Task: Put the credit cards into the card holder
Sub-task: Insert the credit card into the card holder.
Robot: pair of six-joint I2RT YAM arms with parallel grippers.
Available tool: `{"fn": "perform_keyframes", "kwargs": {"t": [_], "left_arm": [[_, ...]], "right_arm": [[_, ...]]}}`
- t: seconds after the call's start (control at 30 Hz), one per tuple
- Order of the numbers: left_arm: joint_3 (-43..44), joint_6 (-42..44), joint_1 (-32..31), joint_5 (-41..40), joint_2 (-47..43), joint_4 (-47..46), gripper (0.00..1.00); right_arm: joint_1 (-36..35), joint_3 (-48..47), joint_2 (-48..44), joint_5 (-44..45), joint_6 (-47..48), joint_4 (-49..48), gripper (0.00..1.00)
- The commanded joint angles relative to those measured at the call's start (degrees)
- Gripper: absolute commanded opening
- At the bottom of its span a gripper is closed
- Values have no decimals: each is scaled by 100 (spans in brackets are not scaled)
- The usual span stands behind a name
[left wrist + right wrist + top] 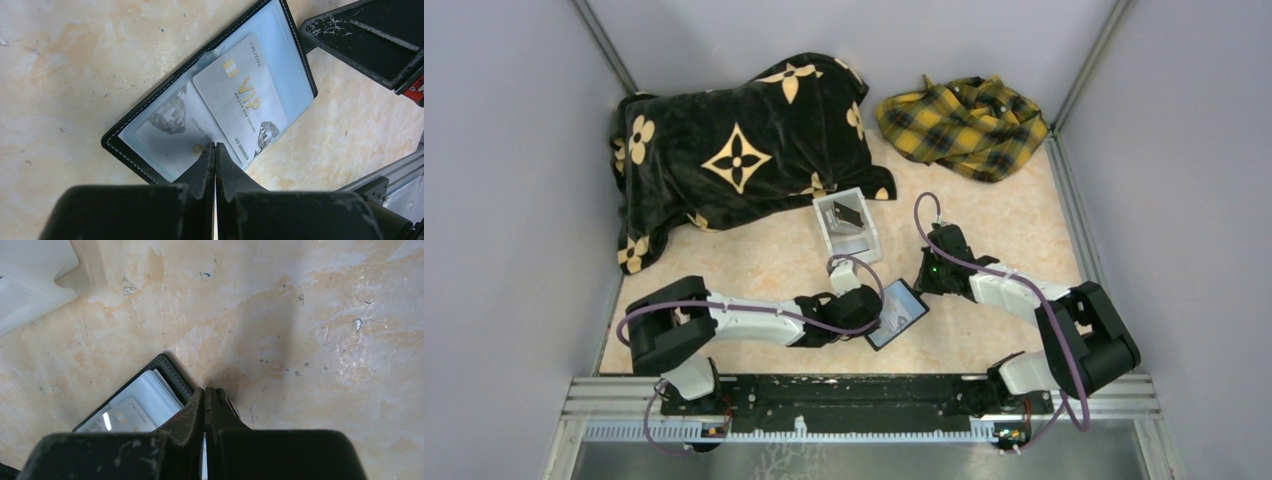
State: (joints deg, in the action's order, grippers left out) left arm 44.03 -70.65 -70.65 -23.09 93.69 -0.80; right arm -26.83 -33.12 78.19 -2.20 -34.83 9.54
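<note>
The left gripper [215, 146] has its two fingers pressed flat together, and nothing shows between them. Their tips rest at the near long edge of the open card holder [295, 65], right over one of its two cards. Just beyond the tips, a silver VIP card [245, 105] sits on the right. A second pale card [170, 117] lies on the left, partly under the fingers' shadow.

The right gripper [205, 390] is also closed, finger against finger. Its tips meet the black stitched rim of the holder at the opposite end. I cannot tell whether they press on the rim or only touch it.

From above, the holder lies spread open and tilted on the marbled table [1024, 230], between the two grippers, which come at it from either side. Bare tabletop runs to the right of it and toward the near rail.

Behind the holder, close to the left wrist, stands a white open-top box [870, 232] with a dark card [848, 214] propped inside. The box's corner also shows at the upper left of the right wrist view, near the holder but apart from it.

Along the far wall lie a black blanket with gold flowers [744, 150] and a crumpled yellow plaid cloth [964, 125]. Both are well apart from the holder. Grey walls close in the left and right sides.
</note>
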Motion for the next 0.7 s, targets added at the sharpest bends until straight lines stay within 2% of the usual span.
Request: {"fn": "perform_keyframes", "kwargs": {"t": [0.0,0.27,0.67], "left_arm": [[187,132,-31,-29,264,246,0],[524,226,-38,83,637,601,0],[487,468,-49,-166,715,57,0]], "right_arm": [[20,109,260,22,-7,106,0],[20,97,257,20,10,105,0],[12,112,300,-20,9,62,0]]}}
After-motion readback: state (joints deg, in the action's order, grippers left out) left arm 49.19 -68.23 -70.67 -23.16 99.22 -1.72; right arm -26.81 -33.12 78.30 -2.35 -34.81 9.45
